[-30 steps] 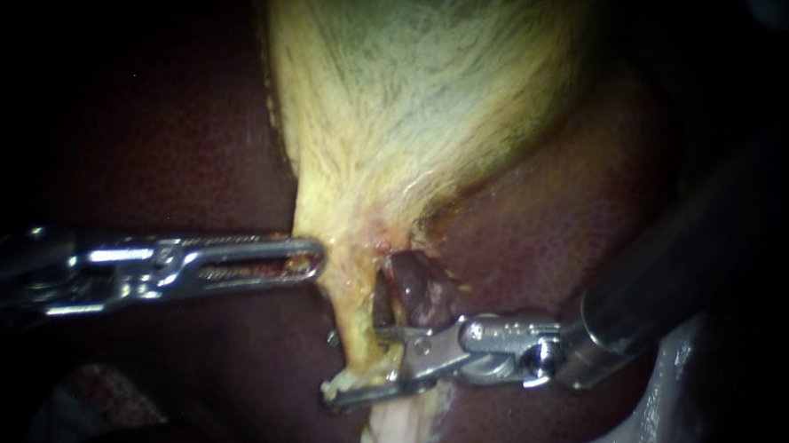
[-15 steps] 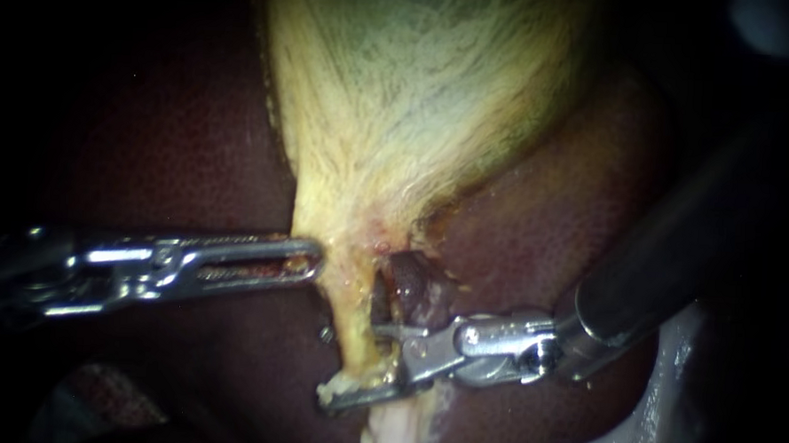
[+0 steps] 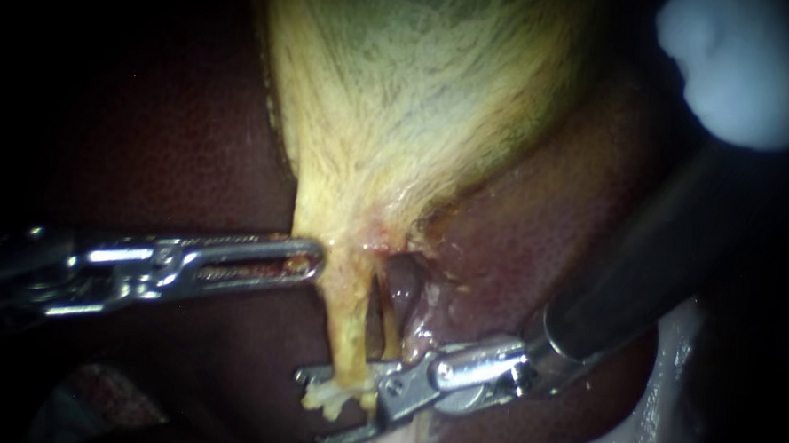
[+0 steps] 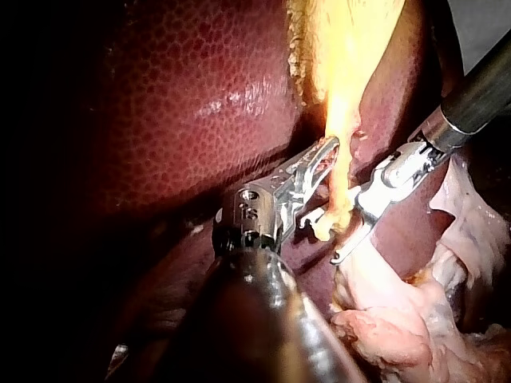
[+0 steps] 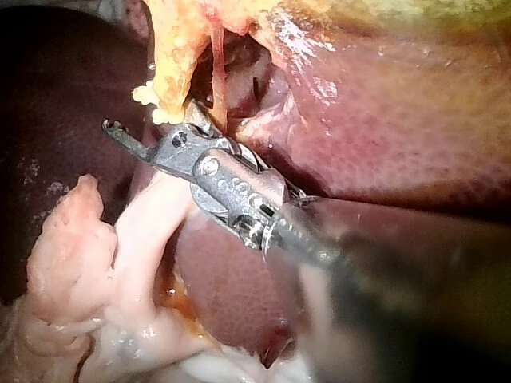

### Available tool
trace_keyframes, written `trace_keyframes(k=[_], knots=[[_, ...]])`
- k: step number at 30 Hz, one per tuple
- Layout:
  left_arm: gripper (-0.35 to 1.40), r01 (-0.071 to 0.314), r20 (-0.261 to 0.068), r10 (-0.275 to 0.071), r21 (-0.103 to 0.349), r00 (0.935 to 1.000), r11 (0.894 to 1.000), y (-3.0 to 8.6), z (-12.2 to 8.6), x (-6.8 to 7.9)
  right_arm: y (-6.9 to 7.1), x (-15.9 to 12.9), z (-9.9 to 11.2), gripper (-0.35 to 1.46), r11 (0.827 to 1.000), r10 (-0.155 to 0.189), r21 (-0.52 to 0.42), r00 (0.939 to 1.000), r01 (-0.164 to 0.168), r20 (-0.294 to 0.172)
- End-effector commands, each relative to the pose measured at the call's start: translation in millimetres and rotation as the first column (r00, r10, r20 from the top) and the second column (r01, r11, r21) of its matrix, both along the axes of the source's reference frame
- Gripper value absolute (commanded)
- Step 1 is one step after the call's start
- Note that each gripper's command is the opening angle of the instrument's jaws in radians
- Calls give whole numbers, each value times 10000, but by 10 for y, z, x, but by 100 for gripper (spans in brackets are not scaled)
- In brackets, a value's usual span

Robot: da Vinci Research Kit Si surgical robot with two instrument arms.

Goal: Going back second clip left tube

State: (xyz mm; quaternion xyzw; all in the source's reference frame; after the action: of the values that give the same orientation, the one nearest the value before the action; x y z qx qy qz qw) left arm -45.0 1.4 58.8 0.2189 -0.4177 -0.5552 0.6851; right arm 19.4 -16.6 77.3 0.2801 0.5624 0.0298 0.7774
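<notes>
— Right instrument (image 3: 309,409) has slid down and across since a second ago, and its jaws have come wide apart.
— Apart on what?
— On nothing. They stand open, one to each side of the frayed lower end of the left tube (image 3: 347,335). That end sits in the gap, not pinched.
— And below that?
— Pale tissue (image 4: 399,335), lumpy, lying just under those jaws. The tube's end hangs right over it.
— Where does the tube run from?
— Straight down from the neck of the gallbladder (image 3: 418,98), as a yellow strand. Beside it, across a dark slit, is a thin tube (image 5: 217,76), reddish.
— The left instrument (image 3: 308,262)?
— Same place as before, lying level. Its jaws are pressed together on the edge of the gallbladder's neck, just above where the tube starts.
— Behind all that?
— Liver (image 3: 167,132), dark red, on both sides of the gallbladder. But close to us in the upper right corner a pale rounded shape (image 3: 748,68) has come into view. I can't tell what it is.
</notes>
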Motion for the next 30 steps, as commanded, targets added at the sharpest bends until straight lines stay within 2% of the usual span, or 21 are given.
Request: trace_keyframes(k=[1, 7, 13, 17, 21, 27, 30], knots=[[-35, 0, -3, 0, 3, 10000, 10000, 0, 0, 0, 5, -3, 1, 60, 9999, 146, 5, 9999, -146, 47], [-35, -5, 0, 5, 3, 10000, 10000, 0, 0, 1, 32, -27, 4, 60, 9984, 562, 20, 9982, -562, 210], [-35, -11, 3, 11, 2, 10000, 10000, -1, 0, 3, 36, -46, -5, 60, 9976, 662, -202, 9977, -658, 165], [-35, -14, 5, 14, 2, 10000, 10000, -1, 0, 3, 35, -62, -17, 60, 9968, 650, -465, 9979, -647, 64], [-35, -15, 6, 15, 3, 10000, 10000, -1, 0, 3, 41, -84, -32, 60, 9948, 729, -712, 9973, -727, 8], [-35, -15, 6, 15, 2, 10000, 10000, -1, 0, 3, 64, -123, -58, 60, 9849, 967, -1434, 9953, -968, -80], [-35, -16, 6, 16, 2, 10000, 10000, -1, 0, 3, 79, -140, -71, 60, 9795, 1022, -1732, 9947, -1029, -129]])
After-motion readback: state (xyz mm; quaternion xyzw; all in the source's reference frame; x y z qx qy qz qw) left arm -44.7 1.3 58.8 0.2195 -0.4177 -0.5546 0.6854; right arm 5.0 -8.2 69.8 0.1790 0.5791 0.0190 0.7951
